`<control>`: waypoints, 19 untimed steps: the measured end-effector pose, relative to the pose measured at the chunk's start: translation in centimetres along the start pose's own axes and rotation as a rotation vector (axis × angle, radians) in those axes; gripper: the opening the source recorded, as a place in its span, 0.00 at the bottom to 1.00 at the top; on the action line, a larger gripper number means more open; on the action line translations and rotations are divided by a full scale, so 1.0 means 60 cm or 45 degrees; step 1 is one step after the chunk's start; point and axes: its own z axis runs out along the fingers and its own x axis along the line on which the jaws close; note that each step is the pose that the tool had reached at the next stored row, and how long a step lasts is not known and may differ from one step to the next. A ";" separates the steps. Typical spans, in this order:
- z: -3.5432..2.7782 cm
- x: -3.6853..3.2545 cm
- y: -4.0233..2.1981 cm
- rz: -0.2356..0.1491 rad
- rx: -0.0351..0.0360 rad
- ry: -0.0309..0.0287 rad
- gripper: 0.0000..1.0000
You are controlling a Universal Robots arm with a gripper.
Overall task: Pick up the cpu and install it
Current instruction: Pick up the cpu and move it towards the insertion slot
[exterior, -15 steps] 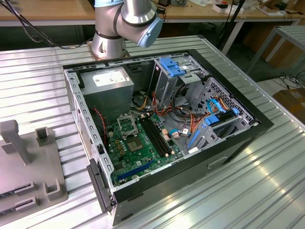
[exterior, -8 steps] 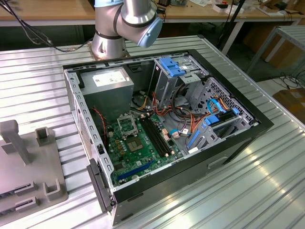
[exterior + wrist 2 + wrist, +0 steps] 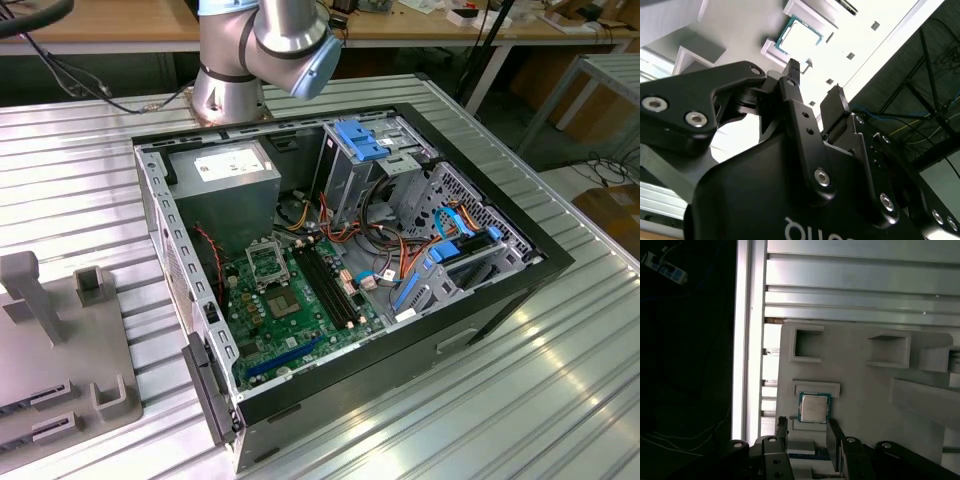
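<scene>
A: Arm pose, quick?

B: The arm [image 3: 268, 45] rose from its base beyond the open computer case [image 3: 400, 330] and was cut off at the exterior view's upper edge just past one joint. The claw [image 3: 807, 432] pointed down at a grey fixture plate [image 3: 865, 385], with the slatted metal table [image 3: 860, 285] further ahead of it.

A: Claw state?

B: Spread. Both fingertips [image 3: 792, 67] stood apart with nothing pinched between them.

A: Where was the cpu?

B: The cpu [image 3: 814, 407] lay flat in a shallow framed seat on the plate. It was just ahead of the fingertips, roughly in line with the gap between them, and touched neither.

A: Anything hidden or unclear?

B: The claw's own body covered the part of the plate nearest to it. How high it hung above the plate couldn't be judged. In the case, the board's socket [image 3: 268, 262] was too small to say whether its frame was up or down.
</scene>
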 end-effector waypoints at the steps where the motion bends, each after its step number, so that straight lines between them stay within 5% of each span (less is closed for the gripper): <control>1: 0.002 -0.001 0.000 0.000 0.0000 0.0000 0.44; 19: 0.010 -0.004 -0.001 0.012 0.0007 0.0002 0.44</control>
